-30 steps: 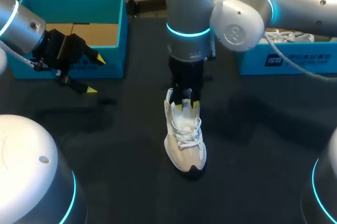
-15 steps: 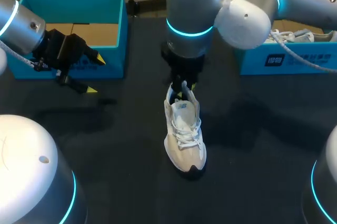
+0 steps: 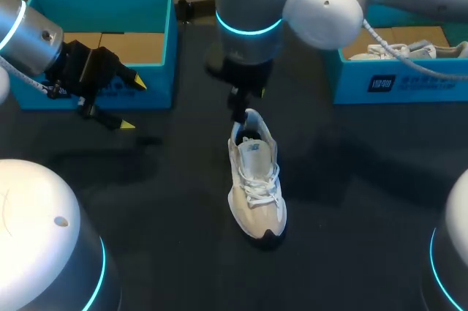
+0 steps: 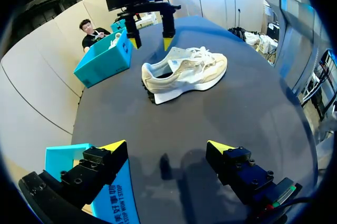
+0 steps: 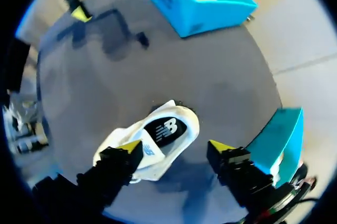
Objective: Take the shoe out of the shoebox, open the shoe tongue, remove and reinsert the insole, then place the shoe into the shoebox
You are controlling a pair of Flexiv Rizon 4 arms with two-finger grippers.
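Observation:
A white and beige shoe [image 3: 256, 183] stands upright on the dark table, toe towards the table's front edge, its logo tongue [image 3: 253, 148] lying over the opening. In the left wrist view the shoe [image 4: 184, 71] is seen side-on, far ahead of my left gripper. My right gripper [image 3: 245, 102] hangs open just above the heel, holding nothing; in its own view the right gripper [image 5: 175, 146] is spread over the shoe [image 5: 152, 142]. My left gripper [image 3: 128, 104] stays open in front of the left shoebox [image 3: 102, 44]; in its own view the left gripper [image 4: 167, 147] has nothing between its fingers.
A second blue shoebox [image 3: 395, 77] at the back right holds another white shoe [image 3: 398, 51]. The left shoebox shows a bare cardboard floor. My right arm's big joints hang over the middle back of the table.
My right gripper has opened, let go of the shoe's tongue area and risen up and slightly left off the heel. The left arm has not moved.

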